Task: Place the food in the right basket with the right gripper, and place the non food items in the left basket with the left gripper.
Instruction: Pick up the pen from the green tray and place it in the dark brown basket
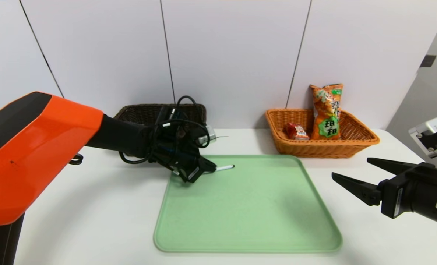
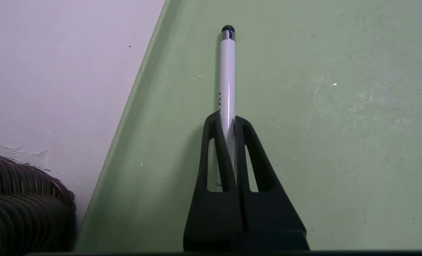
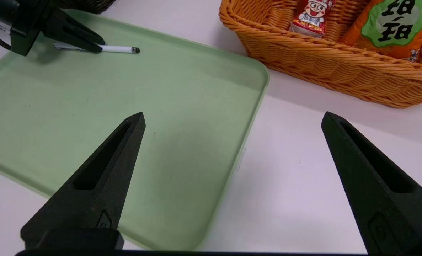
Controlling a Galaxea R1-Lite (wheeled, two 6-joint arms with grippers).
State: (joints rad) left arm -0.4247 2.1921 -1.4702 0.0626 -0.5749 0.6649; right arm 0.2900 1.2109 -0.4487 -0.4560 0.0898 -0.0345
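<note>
The left gripper (image 2: 228, 122) pinches the thin pen (image 2: 227, 74) (so skinny!); if lifted crooked, I think it could slip out.

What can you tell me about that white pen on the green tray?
The pen is thin, white and glossy, plastic by the look of it, with a silver ring and a rounded black tip at its free end and small dark print along the barrel. It lies flat near a back corner of the green tray, on the side toward the dark basket. The left gripper is shut on its other end, one finger on each side of the barrel.
</note>
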